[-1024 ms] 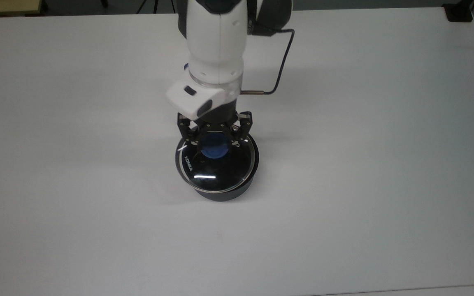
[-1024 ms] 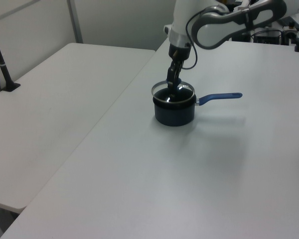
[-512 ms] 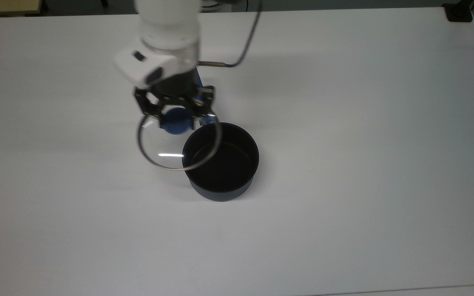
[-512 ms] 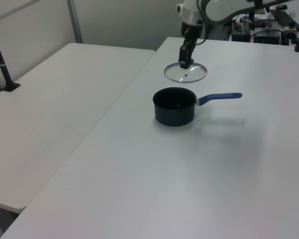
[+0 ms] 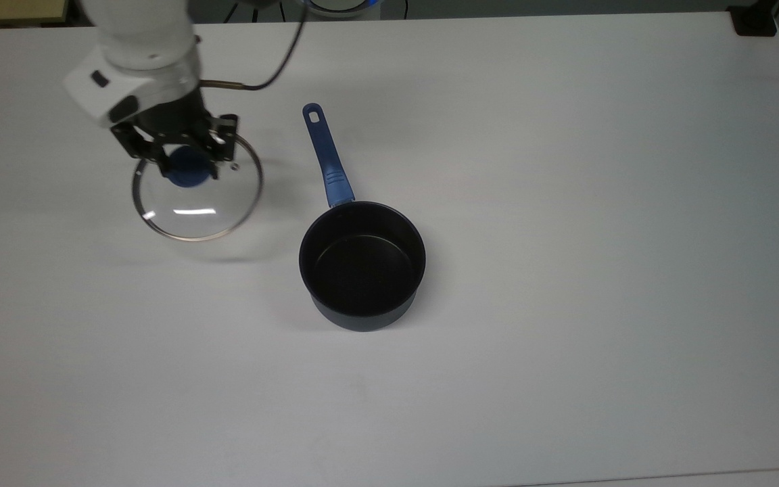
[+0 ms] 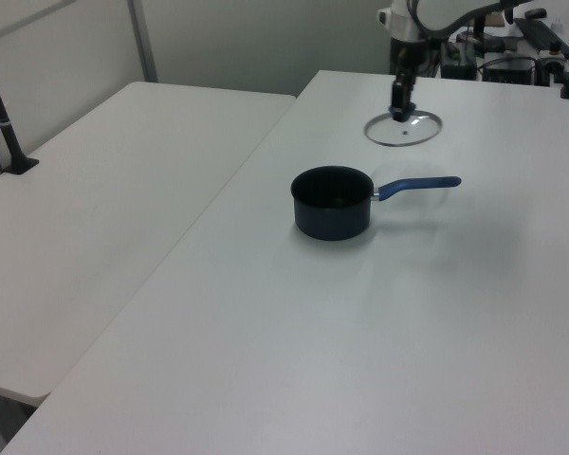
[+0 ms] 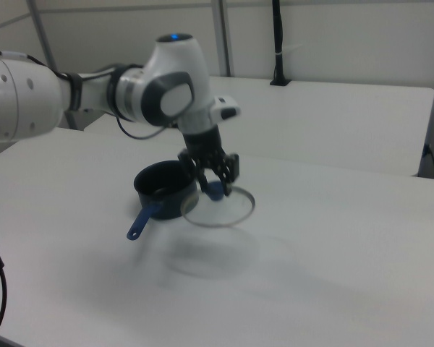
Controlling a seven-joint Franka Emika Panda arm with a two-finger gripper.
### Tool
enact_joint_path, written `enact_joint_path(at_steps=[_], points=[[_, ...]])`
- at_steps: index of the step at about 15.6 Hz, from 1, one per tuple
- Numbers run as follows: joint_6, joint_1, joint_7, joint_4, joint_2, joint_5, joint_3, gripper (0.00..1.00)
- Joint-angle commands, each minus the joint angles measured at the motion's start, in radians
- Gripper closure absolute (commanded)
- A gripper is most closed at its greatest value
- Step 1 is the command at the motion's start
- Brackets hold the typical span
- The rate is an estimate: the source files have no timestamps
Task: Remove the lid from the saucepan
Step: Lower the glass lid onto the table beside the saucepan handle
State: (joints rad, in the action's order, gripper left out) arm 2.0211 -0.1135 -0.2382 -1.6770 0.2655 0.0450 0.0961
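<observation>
The saucepan (image 5: 361, 267) stands uncovered on the white table (image 5: 565, 203), dark navy with a black inside; its long blue handle (image 5: 326, 157) points toward the top view's upper left. The glass lid (image 5: 197, 196) with its metal rim hangs in the air at the top view's left, well apart from the pot. My gripper (image 5: 186, 166) is shut on the lid's blue knob (image 5: 187, 168). In the left view the lid (image 6: 403, 128) hovers behind the saucepan (image 6: 332, 202). In the right view my gripper (image 7: 214, 189) holds the lid (image 7: 217, 208) above its shadow, beside the saucepan (image 7: 163, 186).
A second white table (image 6: 104, 190) adjoins at the left view's left. A black post (image 6: 2, 114) is clamped to it. A dark cable (image 5: 274, 64) runs from the wrist. Equipment (image 6: 503, 57) sits at the table's far end in the left view.
My gripper has lifted the lid off the saucepan and carried it to the top view's left. The arm has uncovered the pot's handle. The saucepan has stayed put.
</observation>
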Motion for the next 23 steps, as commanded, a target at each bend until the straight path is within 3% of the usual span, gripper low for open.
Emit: enact_joint_path(at_steps=[1,4,10,11,13,14,18,23], points=[[0.019,-0.023,-0.067,-0.151,-0.078,0.013,-0.004,0.55],[0.036,-0.006,-0.063,-0.231,-0.074,0.035,-0.009,0.55],[0.027,0.038,-0.052,-0.282,-0.048,0.036,-0.015,0.55],[0.025,0.04,-0.05,-0.288,-0.048,0.036,-0.015,0.48],[-0.008,0.038,-0.049,-0.293,-0.043,0.036,-0.015,0.24],[-0.03,0.038,-0.049,-0.293,-0.038,0.036,-0.015,0.06],[-0.077,0.037,-0.049,-0.258,-0.043,0.036,-0.013,0.0],[-0.246,0.035,-0.041,-0.06,-0.069,0.033,-0.012,0.0]])
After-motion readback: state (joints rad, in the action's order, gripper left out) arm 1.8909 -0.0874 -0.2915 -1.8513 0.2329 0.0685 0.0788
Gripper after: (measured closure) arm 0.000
